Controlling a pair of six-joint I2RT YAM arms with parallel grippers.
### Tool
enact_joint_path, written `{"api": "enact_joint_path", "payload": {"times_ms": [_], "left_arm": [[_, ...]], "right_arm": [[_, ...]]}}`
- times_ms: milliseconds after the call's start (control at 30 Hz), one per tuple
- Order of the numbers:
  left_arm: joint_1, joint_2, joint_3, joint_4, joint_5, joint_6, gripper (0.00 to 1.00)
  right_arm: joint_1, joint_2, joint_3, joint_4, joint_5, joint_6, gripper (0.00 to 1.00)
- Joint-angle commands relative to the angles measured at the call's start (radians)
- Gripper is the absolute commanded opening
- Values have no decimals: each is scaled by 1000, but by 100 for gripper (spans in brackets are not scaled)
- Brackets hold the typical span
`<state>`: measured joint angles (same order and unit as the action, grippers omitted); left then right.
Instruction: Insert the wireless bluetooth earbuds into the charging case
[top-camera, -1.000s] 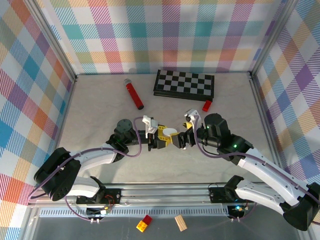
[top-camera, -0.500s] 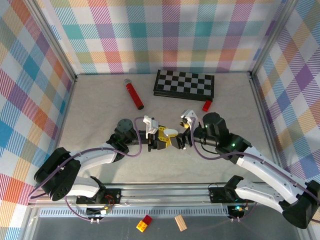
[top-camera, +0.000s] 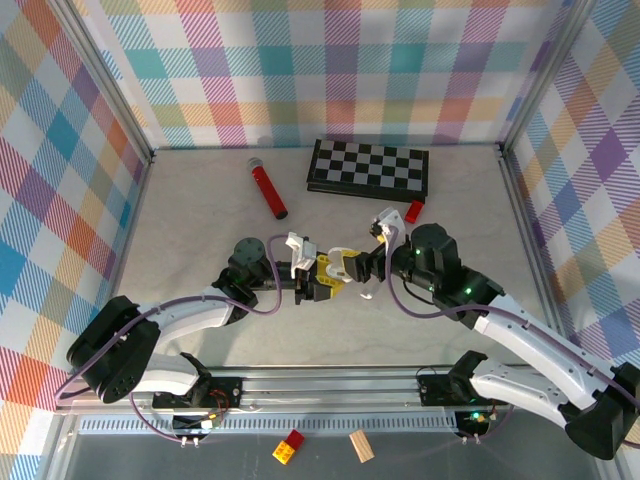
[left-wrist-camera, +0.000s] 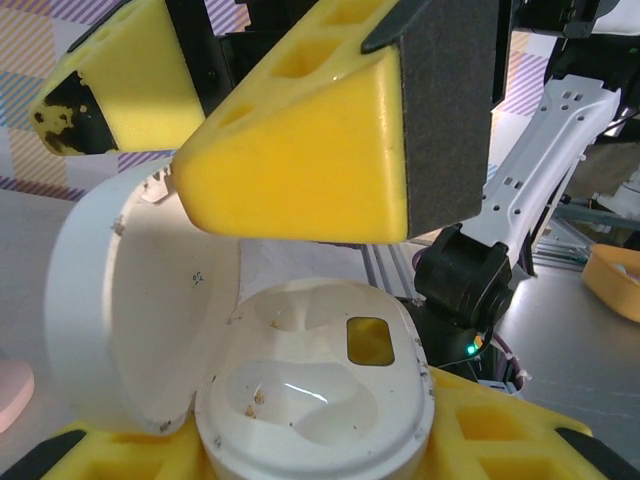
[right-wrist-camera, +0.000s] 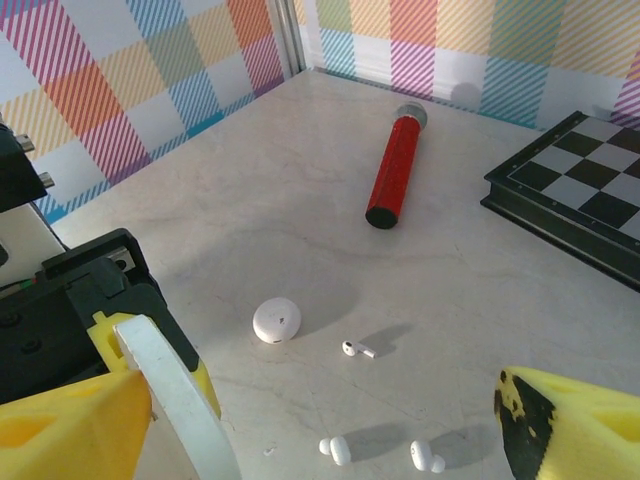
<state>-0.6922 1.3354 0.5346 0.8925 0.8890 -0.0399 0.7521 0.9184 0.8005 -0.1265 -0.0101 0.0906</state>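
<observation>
Earbuds (right-wrist-camera: 357, 349) on table (right-wrist-camera: 250, 220) under right tool (right-wrist-camera: 330, 400), charging case (left-wrist-camera: 320, 430) in left tool (left-wrist-camera: 310, 320)

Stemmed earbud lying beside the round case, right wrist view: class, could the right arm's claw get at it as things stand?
Probably yes: the earbud lies on bare table, apart from the round case, with nothing between it and the open right claw.

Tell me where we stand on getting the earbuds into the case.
Done: the charging case sits open, lid up, clamped by the left gripper. In hand: nothing yet; the right gripper is beside the case with jaws open and empty. Left: both wells of the case look empty, and three earbuds lie loose on the table, so every insertion is left to do.
</observation>
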Motion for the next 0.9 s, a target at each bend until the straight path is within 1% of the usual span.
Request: {"api": "enact_joint_path", "payload": {"times_ms": [0,100,167,233,333,433,500,567,633,700,867], "left_arm": [[-4,-24,-1,42,20,15,39],[-1,-21,-4,44,8,18,39],[2,-19,-3,44,4,17,39],[9,-19,-4,45,0,18,39],[26,-24,-10,46,1,15,39],[38,-45,-23,43,-2,13,39],[47,-67,-33,28,-7,18,39],[48,-89,-40,-2,-11,29,39],[49,-111,-44,-35,-16,40,39],[50,-128,-51,-55,-22,48,39],[55,-142,-64,-63,-32,53,39]], "right_arm": [[-3,-43,0,60,-91,-9,90],[-3,-91,-16,57,-157,-9,91],[-3,-128,-30,59,-173,-1,92],[-3,-168,-46,59,-176,19,92],[-24,-220,-64,34,-137,96,92],[-99,-274,-128,34,-102,214,91],[-178,-313,-187,28,-88,308,91],[-261,-330,-223,-7,-107,366,91],[-342,-309,-238,-55,-145,409,91],[-396,-243,-247,-75,-199,443,89],[-401,-7,-226,-95,-237,427,88]]}}
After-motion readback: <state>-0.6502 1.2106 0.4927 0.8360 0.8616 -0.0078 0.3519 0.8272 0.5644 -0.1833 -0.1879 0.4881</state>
